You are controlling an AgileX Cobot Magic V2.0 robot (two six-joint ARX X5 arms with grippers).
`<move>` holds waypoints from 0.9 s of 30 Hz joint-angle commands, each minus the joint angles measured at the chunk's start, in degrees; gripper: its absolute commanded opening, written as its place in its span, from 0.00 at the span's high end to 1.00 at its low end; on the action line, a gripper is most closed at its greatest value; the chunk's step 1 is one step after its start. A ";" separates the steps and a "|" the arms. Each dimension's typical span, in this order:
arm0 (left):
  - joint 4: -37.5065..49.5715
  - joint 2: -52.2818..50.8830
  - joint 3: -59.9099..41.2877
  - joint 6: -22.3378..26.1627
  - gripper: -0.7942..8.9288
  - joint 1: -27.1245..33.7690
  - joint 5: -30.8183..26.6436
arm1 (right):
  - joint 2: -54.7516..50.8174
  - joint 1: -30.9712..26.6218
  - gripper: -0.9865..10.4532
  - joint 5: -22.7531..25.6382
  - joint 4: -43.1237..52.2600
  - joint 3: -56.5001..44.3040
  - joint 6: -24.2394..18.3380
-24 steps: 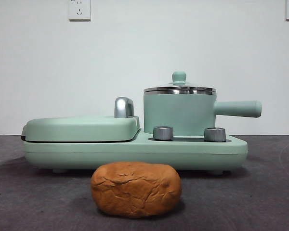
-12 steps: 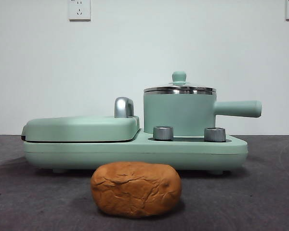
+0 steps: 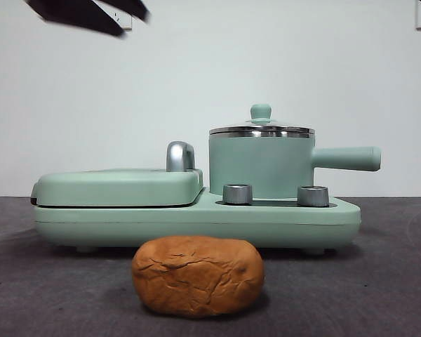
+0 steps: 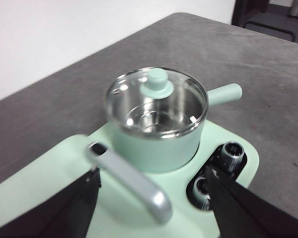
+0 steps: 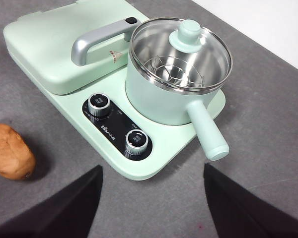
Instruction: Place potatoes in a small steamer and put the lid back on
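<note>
The lid (image 4: 156,101) sits on the small steamer (image 3: 261,166), so the left tool (image 4: 151,186), released, hovers above to lift it; the bread (image 3: 198,275) waits on the near table (image 3: 379,295). The right tool (image 5: 151,198) is released.

The left gripper (image 4: 151,198) hangs in the air with its two black jaws spread wide apart, nothing between them. In the front view a dark arm tip (image 3: 91,14) shows at the top left corner, high up (blurred, so its shape is hard to read). The right gripper (image 5: 151,198) is also raised, jaws parted wide and empty, looking down from the near right side. Neither gripper touches anything.
</note>
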 commanded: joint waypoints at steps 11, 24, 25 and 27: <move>26.16 23.45 6.08 -5.38 0.57 -9.92 -7.93 | 0.42 0.26 0.63 0.02 0.66 1.03 1.25; 26.58 40.68 23.76 -6.60 0.57 -12.48 -7.96 | 0.39 0.26 0.63 0.00 0.66 1.01 1.27; 26.62 41.62 24.59 -6.75 0.57 -12.46 -7.96 | 0.39 0.26 0.63 0.00 0.66 1.01 1.27; 26.62 43.08 25.70 -6.75 0.57 -12.46 -7.98 | 0.39 0.26 0.63 0.00 0.63 1.01 1.27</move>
